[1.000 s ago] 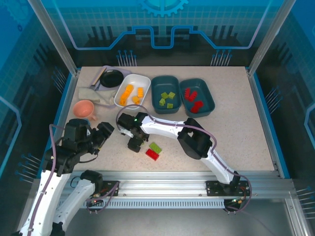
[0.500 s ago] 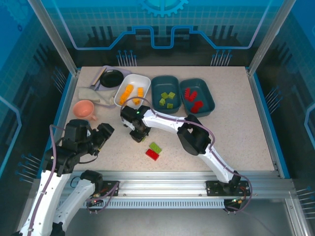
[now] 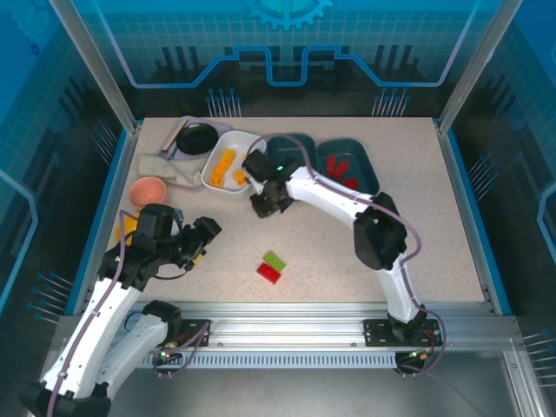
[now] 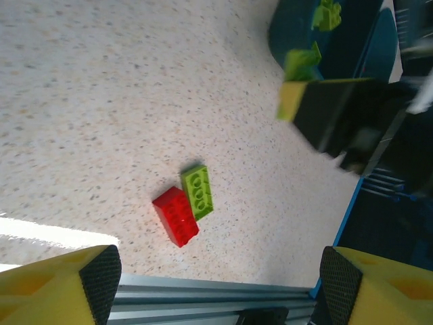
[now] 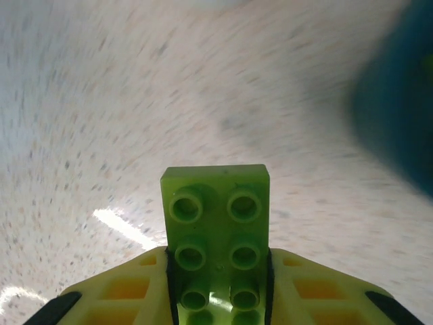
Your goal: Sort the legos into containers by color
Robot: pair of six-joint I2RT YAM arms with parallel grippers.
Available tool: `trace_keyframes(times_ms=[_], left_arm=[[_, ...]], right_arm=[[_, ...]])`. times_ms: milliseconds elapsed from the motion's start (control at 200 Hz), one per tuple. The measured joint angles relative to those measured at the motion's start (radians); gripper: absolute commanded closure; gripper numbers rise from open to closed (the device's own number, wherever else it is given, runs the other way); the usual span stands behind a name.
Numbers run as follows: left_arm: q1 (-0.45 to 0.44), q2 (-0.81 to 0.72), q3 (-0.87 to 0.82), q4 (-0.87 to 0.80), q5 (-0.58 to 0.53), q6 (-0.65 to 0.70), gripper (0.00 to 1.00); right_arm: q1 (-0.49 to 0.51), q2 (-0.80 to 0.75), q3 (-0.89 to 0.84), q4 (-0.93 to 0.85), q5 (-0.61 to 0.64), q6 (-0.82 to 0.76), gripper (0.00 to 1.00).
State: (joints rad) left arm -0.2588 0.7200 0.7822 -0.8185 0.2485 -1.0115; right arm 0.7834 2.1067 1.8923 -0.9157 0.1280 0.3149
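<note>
My right gripper point(image 3: 265, 204) hangs over the table just in front of the white tub point(image 3: 211, 178) and the middle teal tub point(image 3: 301, 139). It is shut on a green lego point(image 5: 216, 230), studs facing the right wrist camera, between its yellow fingers point(image 5: 122, 298). The white tub holds orange legos point(image 3: 228, 161); the right teal tub point(image 3: 370, 172) holds red legos point(image 3: 340, 165). A green lego point(image 3: 274, 260) and a red lego point(image 3: 268, 273) lie touching near the front edge. My left gripper point(image 3: 207, 233) is open to their left; in the left wrist view they show as green lego point(image 4: 197, 191) and red lego point(image 4: 176, 217).
A pink cup point(image 3: 149, 191), a folded cloth point(image 3: 169, 169) and a round black pan point(image 3: 198, 139) sit at the back left. Something yellow point(image 3: 129, 228) shows beside the left arm. The metal rail point(image 3: 287, 313) borders the front edge.
My right gripper has carried the green lego from the table's middle-left up and right towards the tubs. The left arm has swung rightward.
</note>
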Motion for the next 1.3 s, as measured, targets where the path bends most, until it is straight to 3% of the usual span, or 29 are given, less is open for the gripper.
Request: trace_keyframes(times_ms=[225, 475, 905, 1080, 1300], left_arm=[[-0.063, 0.167, 0.035, 0.122, 0.004, 0.005, 0.19], [-0.073, 0.309, 0.132, 0.236, 0.003, 0.026, 0.19], [-0.078, 0.521, 0.302, 0.386, -0.001, 0.068, 0.19], [-0.078, 0.525, 0.309, 0.396, -0.001, 0.072, 0.19], [-0.078, 0.516, 0.309, 0.376, -0.013, 0.076, 0.19]], right_arm=[[-0.176, 0.017, 0.095, 0.002, -0.009, 0.097, 0.68], [-0.284, 0.273, 0.371, 0.051, -0.109, 0.165, 0.66], [-0.380, 0.563, 0.671, 0.127, -0.286, 0.323, 0.56], [-0.385, 0.585, 0.709, 0.133, -0.326, 0.369, 0.39], [-0.380, 0.555, 0.679, 0.128, -0.329, 0.339, 0.41]])
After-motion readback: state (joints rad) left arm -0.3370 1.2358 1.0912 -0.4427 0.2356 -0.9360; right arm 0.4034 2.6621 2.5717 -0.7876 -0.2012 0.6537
